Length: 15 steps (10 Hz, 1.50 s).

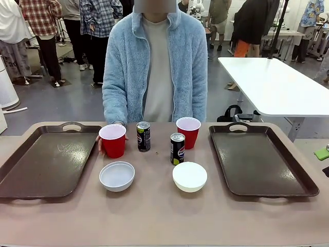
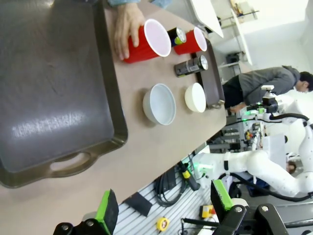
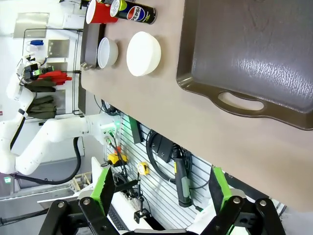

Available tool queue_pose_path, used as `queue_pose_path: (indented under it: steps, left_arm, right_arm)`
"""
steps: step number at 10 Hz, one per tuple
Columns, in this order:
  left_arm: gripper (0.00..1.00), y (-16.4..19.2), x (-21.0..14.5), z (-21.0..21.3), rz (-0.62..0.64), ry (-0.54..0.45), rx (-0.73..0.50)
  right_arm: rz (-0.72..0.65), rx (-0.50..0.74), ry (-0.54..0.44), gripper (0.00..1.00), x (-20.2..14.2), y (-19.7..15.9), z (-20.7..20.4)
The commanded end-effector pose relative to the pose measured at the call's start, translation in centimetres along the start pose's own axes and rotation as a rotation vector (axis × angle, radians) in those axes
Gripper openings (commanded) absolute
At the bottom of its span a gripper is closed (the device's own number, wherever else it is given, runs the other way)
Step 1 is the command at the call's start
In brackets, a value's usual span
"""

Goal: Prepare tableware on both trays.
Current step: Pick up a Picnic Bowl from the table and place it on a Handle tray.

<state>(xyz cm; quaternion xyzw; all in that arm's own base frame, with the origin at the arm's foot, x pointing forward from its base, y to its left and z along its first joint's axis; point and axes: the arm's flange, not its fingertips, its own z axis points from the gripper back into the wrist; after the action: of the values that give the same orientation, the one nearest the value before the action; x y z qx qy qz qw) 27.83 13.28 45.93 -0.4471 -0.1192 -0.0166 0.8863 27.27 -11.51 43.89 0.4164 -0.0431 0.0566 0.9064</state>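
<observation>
Two grippers come nearest, both on the robot's side of the tan table (image 1: 154,221) and short of its near edge. The left gripper (image 2: 164,203) has its green pads spread wide with nothing between them, and the right gripper (image 3: 160,188) is just as wide and grips nothing.

Next, on the bare table between the trays, sit two shallow white bowls side by side and apart. The left bowl (image 1: 116,176) is near the left tray (image 1: 31,170), and the right bowl (image 1: 189,176) is toward the right tray (image 1: 267,175). Both trays lie flat with nothing on them, their cut-out handles at the far and near ends.

Behind the bowls stand two dark cans, both upright. The right can (image 1: 177,148) is just beyond the right bowl, and the left can (image 1: 143,136) stands a little farther back.

Near the cans are the red cups, upright with white insides. The right cup (image 1: 188,132) stands just behind and to the right of the right can. The left cup (image 1: 112,140) stands to the left of the left can.

One hand of the person (image 2: 126,27) lies against the left cup's far side, the fingers loosely curved round the wall and touching it. The cup rests on the table, not lifted. The person, in a light blue fleece, stands at the far edge.
</observation>
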Motion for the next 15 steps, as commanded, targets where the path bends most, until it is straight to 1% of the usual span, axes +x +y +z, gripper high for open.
queue_pose_path:
  steps: [1,2,3,4,5,6,7,8,9,11,13,15]
  left_arm:
    - [1.00,0.1,-0.1,0.2,0.008,-0.004,-0.006]
    - [1.00,0.1,-0.1,0.2,0.008,-0.004,-0.006]
    - [1.00,0.1,-0.1,0.2,0.008,-0.004,-0.006]
    - [1.00,0.1,-0.1,0.2,0.008,-0.004,-0.006]
    - [1.00,0.1,-0.1,0.2,0.008,-0.004,-0.006]
    - [1.00,0.1,-0.1,0.2,0.008,-0.004,-0.006]
    - [1.00,0.1,-0.1,0.2,0.008,-0.004,-0.006]
    - [1.00,0.1,-0.1,0.2,0.008,-0.004,-0.006]
    - [1.00,0.1,-0.1,0.2,0.008,-0.004,-0.006]
    - [1.00,0.1,-0.1,0.2,0.008,-0.004,-0.006]
    - [1.00,0.1,-0.1,0.2,0.008,-0.004,-0.006]
    - [1.00,0.1,-0.1,0.2,0.008,-0.004,-0.006]
  right_arm:
    - [0.000,0.000,0.000,1.00,0.0,0.0,0.0]
    - [-0.037,-0.070,-0.002,1.00,0.4,1.0,0.1]
    - [-0.027,-0.125,-0.002,1.00,0.7,4.1,0.3]
    - [-0.058,-0.191,-0.024,1.00,1.4,7.0,0.4]
    - [-0.091,-0.260,-0.036,1.00,2.7,9.6,0.0]
    - [-0.121,-0.304,-0.023,1.00,4.2,11.9,-1.0]
    - [-0.130,-0.355,0.014,1.00,5.9,14.4,-3.1]
    - [-0.119,-0.432,0.048,1.00,6.8,16.5,-5.9]
    - [-0.090,-0.506,0.105,1.00,7.2,18.6,-9.3]
    - [-0.055,-0.686,0.157,1.00,7.8,22.1,-15.7]
    - [-0.056,-0.777,0.180,1.00,9.1,23.2,-20.8]
    - [-0.042,-0.822,0.183,1.00,9.7,22.7,-25.2]
